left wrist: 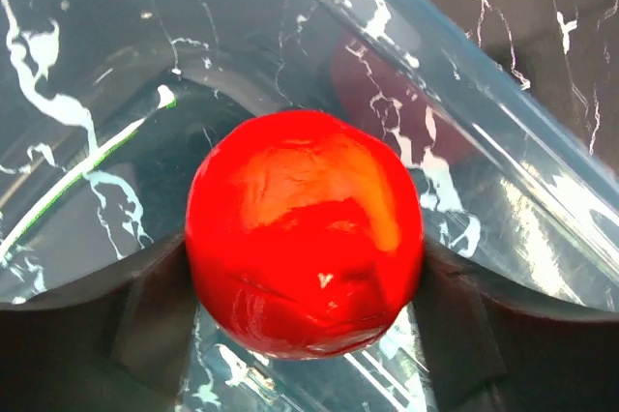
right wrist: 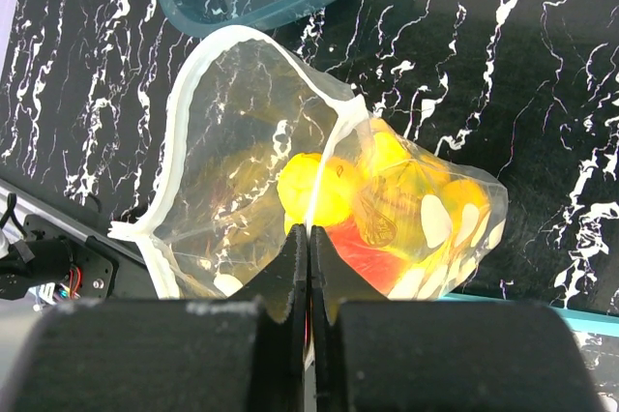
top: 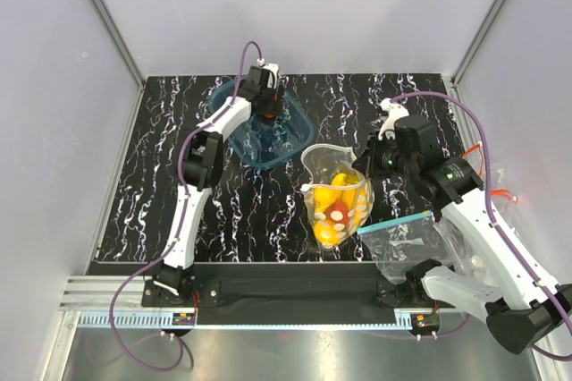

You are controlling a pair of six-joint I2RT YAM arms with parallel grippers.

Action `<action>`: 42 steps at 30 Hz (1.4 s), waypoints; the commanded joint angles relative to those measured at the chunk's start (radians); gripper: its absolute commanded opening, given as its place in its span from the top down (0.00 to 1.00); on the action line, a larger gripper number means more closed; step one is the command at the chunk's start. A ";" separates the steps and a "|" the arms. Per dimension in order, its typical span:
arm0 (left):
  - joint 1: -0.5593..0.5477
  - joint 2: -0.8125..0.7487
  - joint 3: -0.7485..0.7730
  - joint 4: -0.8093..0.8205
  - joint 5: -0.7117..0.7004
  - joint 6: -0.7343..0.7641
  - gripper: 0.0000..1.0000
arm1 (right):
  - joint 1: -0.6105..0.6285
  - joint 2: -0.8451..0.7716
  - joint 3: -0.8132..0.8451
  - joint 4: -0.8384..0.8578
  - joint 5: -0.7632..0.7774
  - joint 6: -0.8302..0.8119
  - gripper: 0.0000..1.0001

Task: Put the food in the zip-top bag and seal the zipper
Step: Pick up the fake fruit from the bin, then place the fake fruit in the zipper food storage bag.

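The left claw (left wrist: 305, 281) pinches the red piece (left wrist: 302, 223); right claw (right wrist: 308, 250) pinches the zip-top bag (right wrist: 227, 132), contact hidden between its tips

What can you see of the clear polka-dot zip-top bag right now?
The clear, crinkly plastic zip-top bag with white polka dots hangs over the black marbled table, mouth gaping toward the far side, its pale zipper strip unsealed. Yellow and red toy fruits fill its bottom. The right gripper, fingers shut, pinches its rim.

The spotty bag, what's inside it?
Through the clear bag you can see yellow fruits and a red piece piled together. Anything lying underneath that pile is covered, so I can't tell.
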 commanded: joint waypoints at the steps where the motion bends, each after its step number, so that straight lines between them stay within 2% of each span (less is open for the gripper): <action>1: 0.007 -0.099 -0.067 0.047 0.047 0.006 0.37 | -0.003 -0.005 -0.005 0.051 -0.004 -0.008 1.00; 3: 0.010 -0.170 -0.129 0.064 0.055 0.006 0.47 | -0.002 -0.005 -0.005 0.050 0.000 -0.005 1.00; 5: 0.010 -0.263 -0.230 0.110 0.066 0.008 0.51 | -0.003 -0.006 -0.003 0.045 -0.007 -0.003 1.00; 9: 0.010 -0.450 -0.370 0.161 0.099 0.009 0.55 | -0.002 -0.018 -0.003 0.048 -0.010 -0.002 1.00; 13: 0.004 -0.705 -0.525 0.201 0.191 -0.034 0.57 | -0.003 -0.023 0.001 0.047 0.006 0.001 1.00; 15: -0.007 -0.782 -0.620 0.219 0.228 -0.063 0.57 | -0.003 -0.020 0.006 0.045 0.010 0.004 1.00; 19: -0.108 -0.993 -0.756 0.245 0.224 -0.060 0.58 | -0.003 -0.015 0.015 0.038 0.026 0.016 1.00; 25: -0.287 -1.201 -0.905 0.273 0.166 -0.072 0.58 | -0.002 -0.022 0.004 0.059 0.053 0.056 1.00; 29: -0.386 -1.241 -0.942 0.284 0.144 -0.066 0.59 | -0.003 -0.028 0.003 0.067 0.075 0.075 1.00; 33: -0.469 -1.200 -0.930 0.272 0.145 -0.058 0.60 | -0.002 -0.042 -0.008 0.079 0.081 0.093 1.00; 37: -0.547 -1.097 -0.881 0.259 0.141 -0.034 0.60 | -0.003 -0.061 -0.022 0.093 0.084 0.108 1.00; 42: -0.571 -0.974 -0.780 0.148 0.171 -0.040 0.60 | -0.003 -0.089 -0.038 0.097 0.095 0.118 1.00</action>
